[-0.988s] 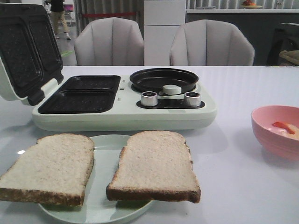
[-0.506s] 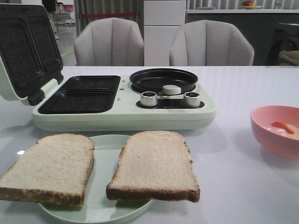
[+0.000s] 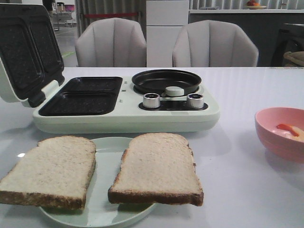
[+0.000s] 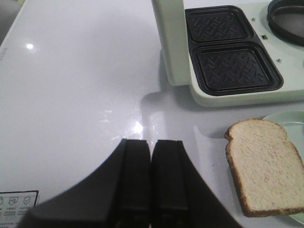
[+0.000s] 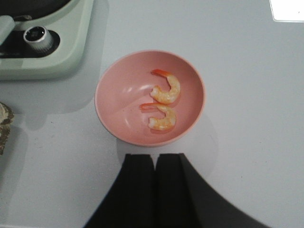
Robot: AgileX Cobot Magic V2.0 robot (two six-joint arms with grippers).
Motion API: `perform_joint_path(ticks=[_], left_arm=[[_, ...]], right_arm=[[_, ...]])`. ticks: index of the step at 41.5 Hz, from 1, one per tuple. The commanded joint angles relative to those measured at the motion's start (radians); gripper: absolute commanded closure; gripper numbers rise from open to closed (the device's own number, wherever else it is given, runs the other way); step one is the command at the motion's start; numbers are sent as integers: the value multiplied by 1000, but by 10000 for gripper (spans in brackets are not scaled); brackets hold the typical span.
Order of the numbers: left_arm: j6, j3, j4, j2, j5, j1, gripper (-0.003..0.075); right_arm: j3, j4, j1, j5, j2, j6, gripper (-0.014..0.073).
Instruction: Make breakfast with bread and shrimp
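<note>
Closest to the robot, two slices of bread sit side by side on a pale green plate [image 3: 104,216], the left slice [image 3: 50,171] and the right slice [image 3: 156,167] both overhanging its rim, a strip of bare plate between them. Off to the right, a pink bowl [image 3: 268,130] holds two curled shrimp [image 5: 164,102], lying one beside the other in its bottom.

The left gripper [image 4: 151,183] hangs above bare table just beside the left slice, its black fingers pressed together with nothing between them. The right gripper [image 5: 154,190] hovers by the near edge of the pink bowl, its fingers likewise closed and empty, the shrimp a little way beyond its tips.

Behind the plate stands the mint-green breakfast maker [image 3: 123,116]. Its lid [image 3: 26,52] is thrown fully back at the left, baring two dark square sandwich plates [image 3: 85,95]. A round black pan [image 3: 166,80] sits on its right half, two silver knobs [image 3: 151,100] before it. Two grey chairs [image 3: 111,42] stand beyond the table.
</note>
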Motion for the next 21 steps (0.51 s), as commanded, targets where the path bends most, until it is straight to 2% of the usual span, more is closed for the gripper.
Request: perform_joint_path(ticks=[1,3,5,10,12,15,21], left_arm=[[-2,-26,-5,13,-67,-4,616],[-2,-26,-5,13,-69,-4,597],[-2,-26,-5,13,-69,-4,545],[-2,-26,-5,13,-69,-4,330],[-2,-26,-5,13,-69,-4,255],[-2,-26,-5,13,-69,-4,199],[-2,-26,-5,15,-84,-16,200]], right_arm=[[-28,-4,-5,-64,17,-5,529],[-28,-11,-5,-64,17,-5,483],[-28,-12,-5,-65,17,-5,417],[-28,-15,-5,-67,17,-5,156],[-28,-15,-5,-67,17,-5,83],[-28,-15,-5,-67,17,-5,34],[-28,-15,-5,-66,17,-5,36]])
